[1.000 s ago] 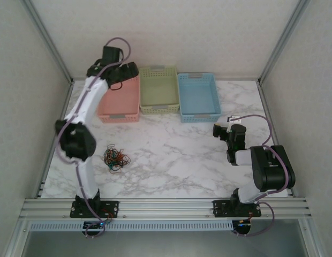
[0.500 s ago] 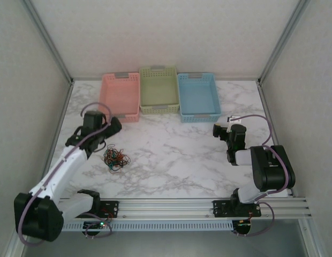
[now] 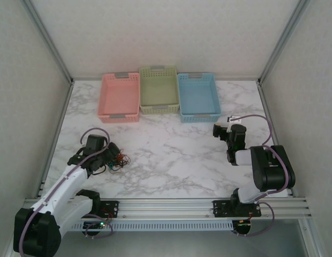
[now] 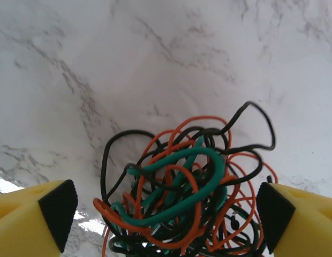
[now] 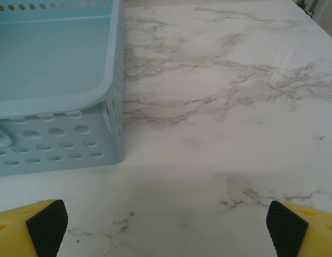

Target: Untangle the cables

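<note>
We now have the left gripper (image 4: 166, 213) down from the pink basket (image 3: 119, 99), straddling the cables (image 4: 179, 187), fingers wide, empty, ready to pinch; right gripper (image 5: 166, 220) waits open, empty

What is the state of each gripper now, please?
Left gripper: open, its fingers on either side of the tangled cables.
Right gripper: open, holding nothing.

Tangled red-orange, green, black cables (image 4: 182, 201), heaped
</note>
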### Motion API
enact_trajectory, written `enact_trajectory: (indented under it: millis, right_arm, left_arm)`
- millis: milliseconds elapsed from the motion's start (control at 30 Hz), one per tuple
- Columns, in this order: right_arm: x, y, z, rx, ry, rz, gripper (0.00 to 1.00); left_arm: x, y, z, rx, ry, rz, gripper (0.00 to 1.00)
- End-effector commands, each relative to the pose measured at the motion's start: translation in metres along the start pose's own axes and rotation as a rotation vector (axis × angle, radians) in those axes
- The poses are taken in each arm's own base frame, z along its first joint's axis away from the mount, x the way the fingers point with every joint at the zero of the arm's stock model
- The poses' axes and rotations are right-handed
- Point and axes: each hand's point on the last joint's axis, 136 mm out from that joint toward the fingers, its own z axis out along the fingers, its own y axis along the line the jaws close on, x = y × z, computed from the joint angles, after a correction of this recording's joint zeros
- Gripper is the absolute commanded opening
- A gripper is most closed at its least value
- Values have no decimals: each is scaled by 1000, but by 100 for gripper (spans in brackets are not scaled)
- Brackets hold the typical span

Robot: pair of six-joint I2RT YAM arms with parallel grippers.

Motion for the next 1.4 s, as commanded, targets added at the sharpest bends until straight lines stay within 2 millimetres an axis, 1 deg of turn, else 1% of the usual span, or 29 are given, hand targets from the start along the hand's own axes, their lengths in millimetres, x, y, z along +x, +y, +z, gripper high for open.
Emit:
enact_trajectory:
  millis: [0, 133, 167, 300, 367, 433, 500, 567, 633, 733, 800, 867, 933, 1033, 1100, 1167, 1233, 1267, 1300, 1367]
  right_arm:
    - [-13, 0, 1, -6, -31, -14, 99]
    - [-13, 0, 1, -6, -31, -13, 99]
    - [-12, 0, 1, -6, -31, -15, 99]
    - [-13, 2, 1, -13, -32, -18, 99]
    - [-12, 2, 1, -15, -31, -18, 99]
    - [-12, 2, 1, -14, -30, -18, 99]
    - [-12, 2, 1, -15, -31, -18, 99]
    - [-13, 3, 1, -16, -31, -18, 99]
    - [-12, 3, 1, -16, -30, -18, 99]
    - [-12, 3, 1, -19, -29, -21, 99]
    - [-12, 3, 1, -20, -30, -21, 99]
    - [-12, 3, 1, -20, -30, -20, 99]
    - [-12, 3, 1, -19, -29, -20, 99]
    - [-12, 3, 1, -20, -30, -20, 99]
    - [-13, 3, 1, -21, -31, -19, 99]
    - [-12, 3, 1, -22, -28, -18, 99]
    - [-12, 3, 2, -24, -27, -17, 99]
    - [-13, 3, 2, -25, -28, -16, 99]
    - [-12, 3, 2, -25, -28, -16, 99]
    - [-12, 4, 2, -26, -26, -16, 99]
  left_arm:
    - [9, -12, 7, 69, 30, -21, 86]
    - [24, -26, 22, 95, 85, 2, 80]
    - [27, -31, 25, 103, 93, 12, 77]
    - [32, -55, 31, 137, 107, 60, 64]
    - [35, -69, 33, 158, 116, 93, 54]
    - [40, -91, 33, 200, 135, 128, 39]
    - [50, -114, 31, 231, 149, 176, 29]
    - [63, -141, 27, 269, 164, 235, 21]
    - [81, -173, 22, 310, 187, 307, 12]
    - [106, -213, 17, 357, 219, 392, 0]
    - [123, -235, 16, 375, 242, 449, 0]
    - [136, -250, 16, 380, 257, 490, 0]
    - [146, -258, 21, 381, 288, 513, 0]
    - [154, -259, 28, 362, 319, 539, 0]
    - [155, -257, 28, 350, 323, 565, 10]
    - [152, -257, 22, 351, 321, 589, 21]
    - [145, -259, 12, 359, 305, 612, 33]
    - [142, -260, 5, 366, 296, 623, 36]
    - [140, -262, -1, 376, 294, 635, 41]
    - [136, -266, -14, 399, 293, 656, 57]
